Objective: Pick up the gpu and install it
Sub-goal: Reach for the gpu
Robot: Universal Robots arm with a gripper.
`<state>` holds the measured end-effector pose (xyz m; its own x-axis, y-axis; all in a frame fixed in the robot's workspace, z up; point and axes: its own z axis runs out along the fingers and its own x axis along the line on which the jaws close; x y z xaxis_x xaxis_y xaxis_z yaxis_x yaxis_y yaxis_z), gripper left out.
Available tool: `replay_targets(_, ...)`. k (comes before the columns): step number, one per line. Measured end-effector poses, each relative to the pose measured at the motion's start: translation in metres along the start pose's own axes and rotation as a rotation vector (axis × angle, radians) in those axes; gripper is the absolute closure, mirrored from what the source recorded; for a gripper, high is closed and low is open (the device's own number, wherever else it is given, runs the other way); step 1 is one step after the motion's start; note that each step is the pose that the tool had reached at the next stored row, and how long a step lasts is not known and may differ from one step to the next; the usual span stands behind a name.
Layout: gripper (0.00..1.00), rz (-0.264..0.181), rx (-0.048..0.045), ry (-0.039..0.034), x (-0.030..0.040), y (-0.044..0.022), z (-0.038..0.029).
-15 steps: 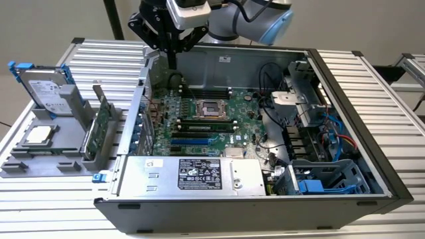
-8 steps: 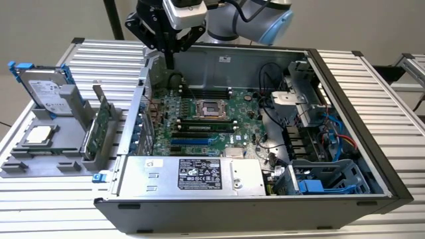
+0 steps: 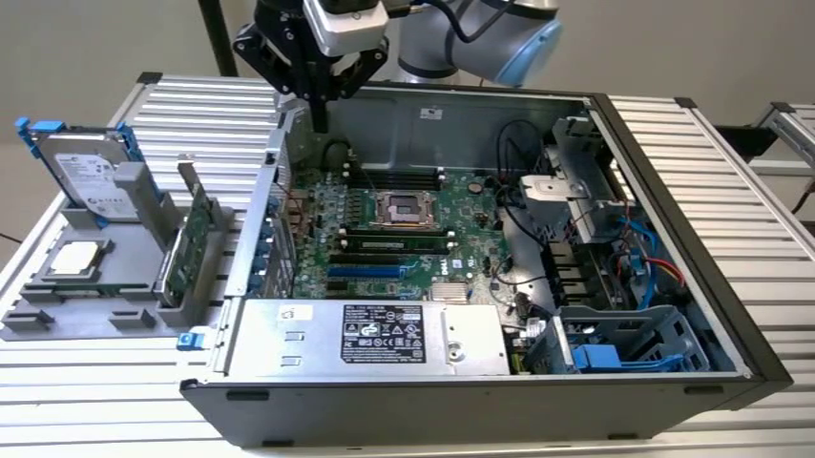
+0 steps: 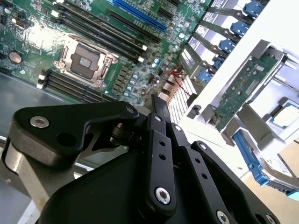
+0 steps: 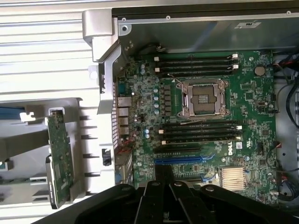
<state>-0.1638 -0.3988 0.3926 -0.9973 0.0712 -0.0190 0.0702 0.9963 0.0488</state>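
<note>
The gpu [image 3: 179,254], a thin green card, stands on edge in a grey holder [image 3: 95,320] outside the open computer case, at the exterior view's left. In both wrist views the gpu [image 4: 243,88] [image 5: 60,158] stands in that holder beside the case wall. My gripper [image 3: 320,120] hangs above the case's far left corner, over the edge of the motherboard [image 3: 395,234], well apart from the card. Its black fingers [image 4: 157,105] are pressed together with nothing between them. The gripper [image 5: 163,173] points down at the board's far left corner.
A silver hard drive with blue rails [image 3: 90,176] and a square CPU chip [image 3: 74,258] sit in the same grey holder. Inside the case lie the power supply [image 3: 382,334], the open CPU socket [image 3: 404,208], cables and a drive cage [image 3: 624,343]. The case's left wall [image 3: 261,215] separates holder and board.
</note>
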Motion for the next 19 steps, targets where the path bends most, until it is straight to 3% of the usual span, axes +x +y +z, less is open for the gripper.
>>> replay_targets(19,1.0,0.0,0.0,0.0,0.0126,-0.0009,-0.0003)
